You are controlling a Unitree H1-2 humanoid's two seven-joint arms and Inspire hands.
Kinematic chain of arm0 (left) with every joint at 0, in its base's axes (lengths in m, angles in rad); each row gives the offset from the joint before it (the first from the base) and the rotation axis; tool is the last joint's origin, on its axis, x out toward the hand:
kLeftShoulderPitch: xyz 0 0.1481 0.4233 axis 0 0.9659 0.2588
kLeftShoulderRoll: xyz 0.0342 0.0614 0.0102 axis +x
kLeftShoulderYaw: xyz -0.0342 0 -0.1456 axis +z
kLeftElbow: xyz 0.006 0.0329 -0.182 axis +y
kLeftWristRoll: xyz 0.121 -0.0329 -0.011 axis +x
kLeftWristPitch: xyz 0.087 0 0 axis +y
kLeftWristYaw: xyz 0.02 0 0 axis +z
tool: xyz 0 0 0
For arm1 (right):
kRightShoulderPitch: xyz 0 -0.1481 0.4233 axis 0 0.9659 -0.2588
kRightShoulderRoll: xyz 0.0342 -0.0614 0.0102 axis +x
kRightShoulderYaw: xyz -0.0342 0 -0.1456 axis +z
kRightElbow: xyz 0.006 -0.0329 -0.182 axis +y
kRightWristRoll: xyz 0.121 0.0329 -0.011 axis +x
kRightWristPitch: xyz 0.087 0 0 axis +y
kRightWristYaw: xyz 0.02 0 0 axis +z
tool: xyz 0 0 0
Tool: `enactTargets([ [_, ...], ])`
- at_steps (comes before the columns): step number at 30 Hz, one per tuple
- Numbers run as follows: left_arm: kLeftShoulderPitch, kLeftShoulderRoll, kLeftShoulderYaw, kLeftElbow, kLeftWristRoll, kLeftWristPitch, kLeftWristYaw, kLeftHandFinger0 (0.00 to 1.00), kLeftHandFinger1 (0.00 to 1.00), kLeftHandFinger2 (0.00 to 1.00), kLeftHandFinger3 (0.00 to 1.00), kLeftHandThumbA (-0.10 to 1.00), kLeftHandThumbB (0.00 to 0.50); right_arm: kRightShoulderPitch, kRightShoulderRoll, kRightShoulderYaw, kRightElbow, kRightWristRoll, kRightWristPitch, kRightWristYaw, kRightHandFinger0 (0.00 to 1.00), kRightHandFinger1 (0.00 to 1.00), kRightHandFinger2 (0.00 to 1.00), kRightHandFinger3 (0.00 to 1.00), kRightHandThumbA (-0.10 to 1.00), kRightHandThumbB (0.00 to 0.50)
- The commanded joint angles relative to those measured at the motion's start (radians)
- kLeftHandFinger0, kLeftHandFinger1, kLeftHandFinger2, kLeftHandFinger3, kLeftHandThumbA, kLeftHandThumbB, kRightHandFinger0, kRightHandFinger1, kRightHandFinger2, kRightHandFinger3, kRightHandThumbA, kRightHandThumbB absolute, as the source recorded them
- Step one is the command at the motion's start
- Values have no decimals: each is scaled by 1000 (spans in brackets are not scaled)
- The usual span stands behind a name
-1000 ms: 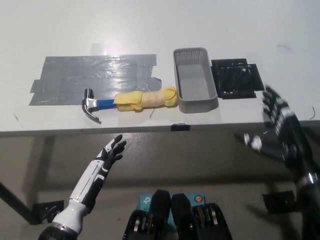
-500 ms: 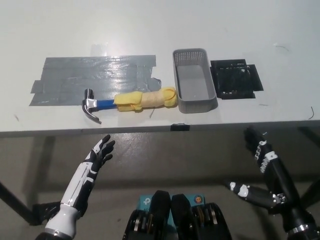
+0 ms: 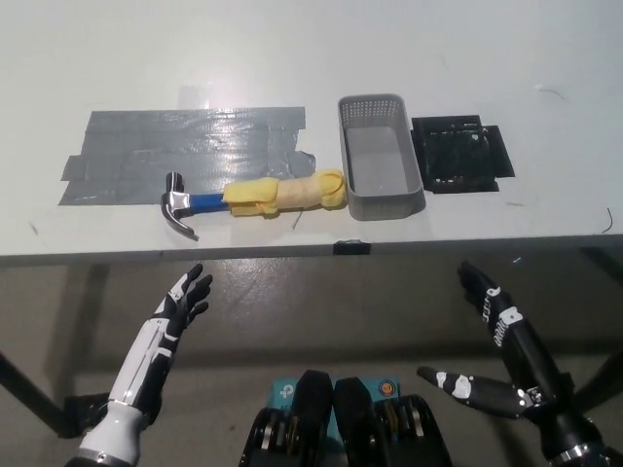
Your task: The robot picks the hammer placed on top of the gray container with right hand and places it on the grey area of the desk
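The hammer (image 3: 243, 199) lies lengthwise along the bench (image 3: 311, 49), up-left of the empty, spread right hand (image 3: 487, 350); the open left hand (image 3: 180, 302) hangs nearer.

The hammer (image 3: 255, 198) lies flat on the white surface (image 3: 292, 58), its length running left to right, close to the front edge. Its dark metal claw head (image 3: 176, 205) points left and rests on the lower edge of the grey taped area (image 3: 175, 146). A short blue stretch of handle follows, then a yellow wrapped grip whose right end lies just beside the gray container (image 3: 380, 156), near its front left corner. The container is a rectangular perforated basket standing upright with nothing in it, its long sides running front to back, right of the taped patch.
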Motion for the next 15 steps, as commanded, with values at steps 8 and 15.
enactTargets([
  [8, -6, 9, 22, -34, -15, -5, 12, 1000, 1000, 1000, 1000, 1000, 209, -39, -17, 22, -19, -57, -46, -20, 1000, 1000, 1000, 1000, 912, 272],
  [15, -13, 6, 23, -38, -12, 6, 14, 1000, 1000, 1000, 1000, 1000, 217, -50, -19, 21, -21, -61, -33, -21, 1000, 1000, 1000, 1000, 905, 271],
])
